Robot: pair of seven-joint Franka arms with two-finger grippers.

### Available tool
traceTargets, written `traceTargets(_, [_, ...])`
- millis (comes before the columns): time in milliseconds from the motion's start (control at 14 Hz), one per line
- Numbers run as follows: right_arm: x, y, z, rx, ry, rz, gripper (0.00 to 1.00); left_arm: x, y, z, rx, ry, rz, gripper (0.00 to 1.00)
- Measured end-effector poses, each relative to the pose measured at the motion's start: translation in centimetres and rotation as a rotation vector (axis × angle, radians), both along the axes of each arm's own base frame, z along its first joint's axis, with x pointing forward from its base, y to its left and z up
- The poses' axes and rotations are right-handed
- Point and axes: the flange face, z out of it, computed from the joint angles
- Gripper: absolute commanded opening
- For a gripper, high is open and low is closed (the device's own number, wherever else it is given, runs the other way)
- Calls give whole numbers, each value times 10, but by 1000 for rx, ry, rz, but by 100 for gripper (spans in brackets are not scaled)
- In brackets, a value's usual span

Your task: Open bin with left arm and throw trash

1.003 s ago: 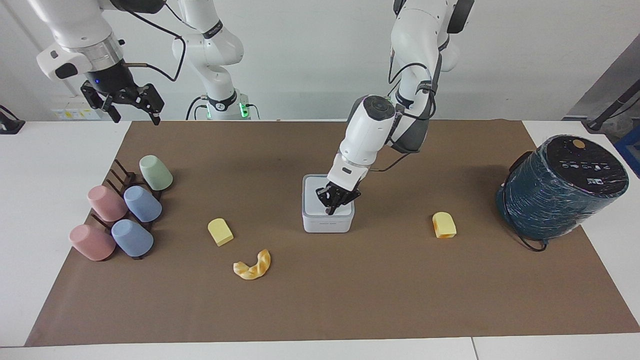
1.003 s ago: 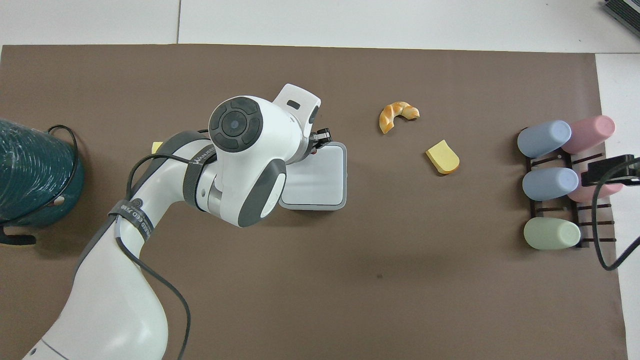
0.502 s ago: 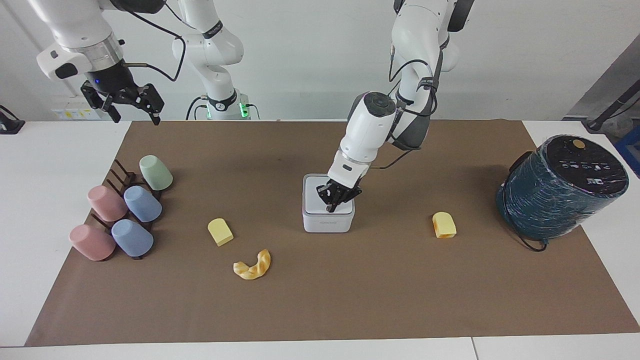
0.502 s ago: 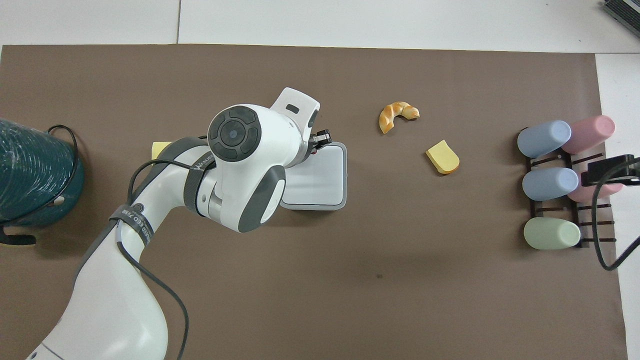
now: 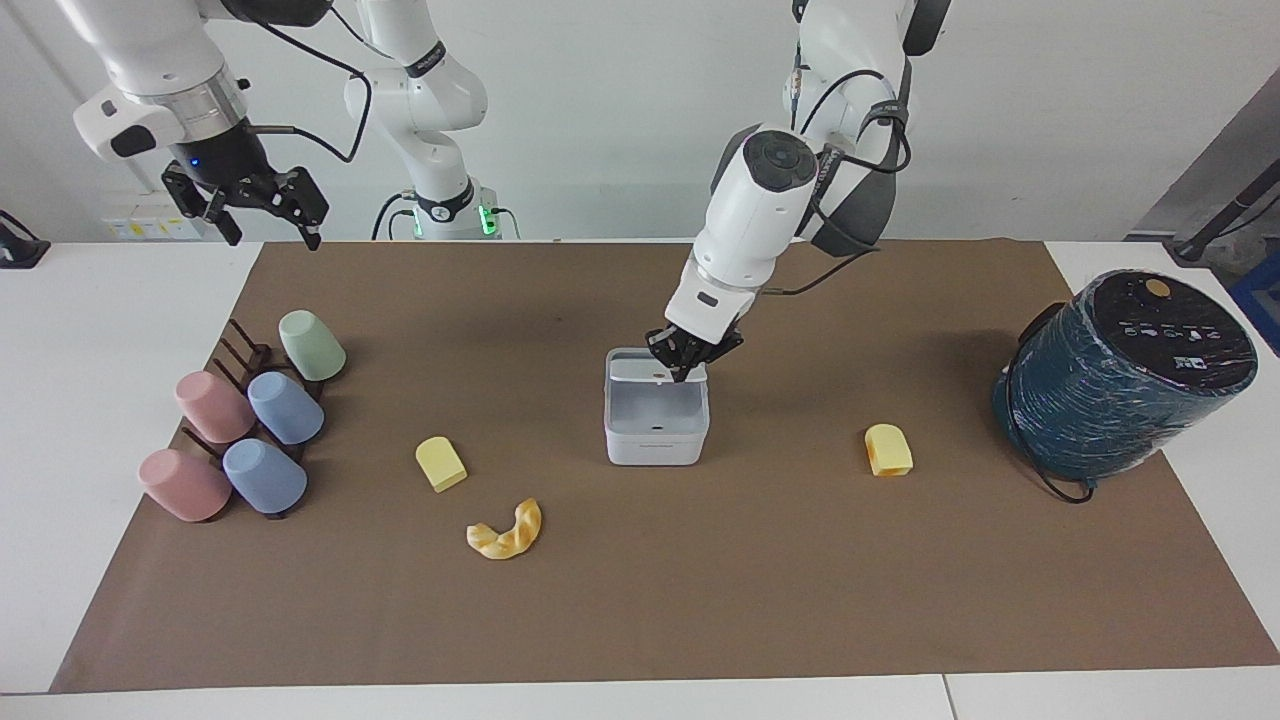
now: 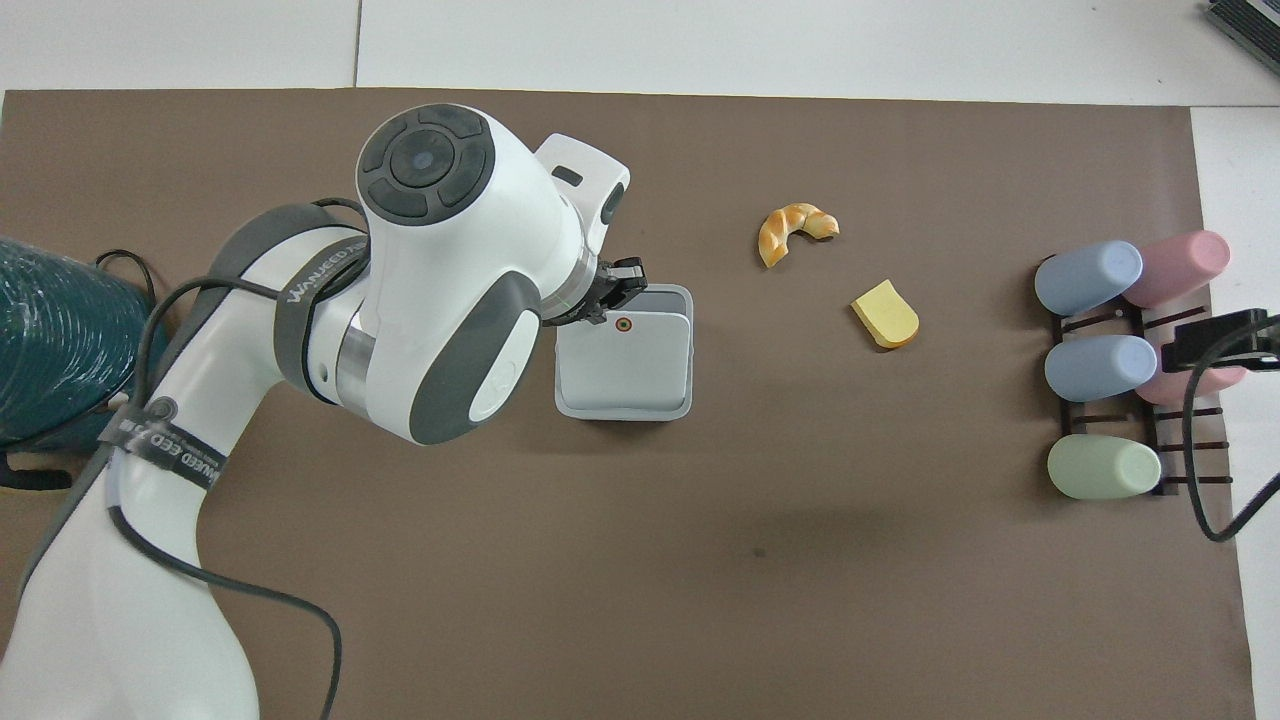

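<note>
Hovering clenched over the half-raised lid [image 5: 655, 368] of the white bin [image 5: 656, 432] at mid-mat, the left gripper [image 5: 688, 360] should lift clear without knocking it shut, while the open right gripper [image 5: 262, 205] waits above the cup end.

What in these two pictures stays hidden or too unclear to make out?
- One yellow block: hidden in the overhead view under the left arm.
- Left gripper at the bin's raised lid: whether it touches the lid, neither view settles.
- Right gripper: cut off by the overhead view's edge.
- Teal cylinder: cut off by the overhead view's edge.
</note>
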Motion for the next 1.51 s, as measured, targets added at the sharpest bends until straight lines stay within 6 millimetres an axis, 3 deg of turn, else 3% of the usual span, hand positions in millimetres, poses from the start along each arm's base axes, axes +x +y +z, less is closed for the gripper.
traceTargets(143, [9,16,-9,0,-48,36,100,-15,6,14,32,53,-19,0])
traceTargets(287, [21,39,-35,0,-90,81,100,-26,11,37,31,51,-27,0])
traceTargets(430, [29,52,-65,5,-113,118,100,-35,29,70,30,40,-15,0])
traceTargets(717, [56,61,-137,28,-92,355,100,-18,129,115,45,35,76,0])
traceTargets(1003, [92,74,-215,11,-96,517,100,8,217,128,77,-5,50,0])
traceTargets(1218, [102,91,-264,6,-95,555,100,15,252,126,140,-26,-59,0])
traceTargets(1505, [91,113,-322,3,-84,627,100,16,291,135,143,-48,-168,1])
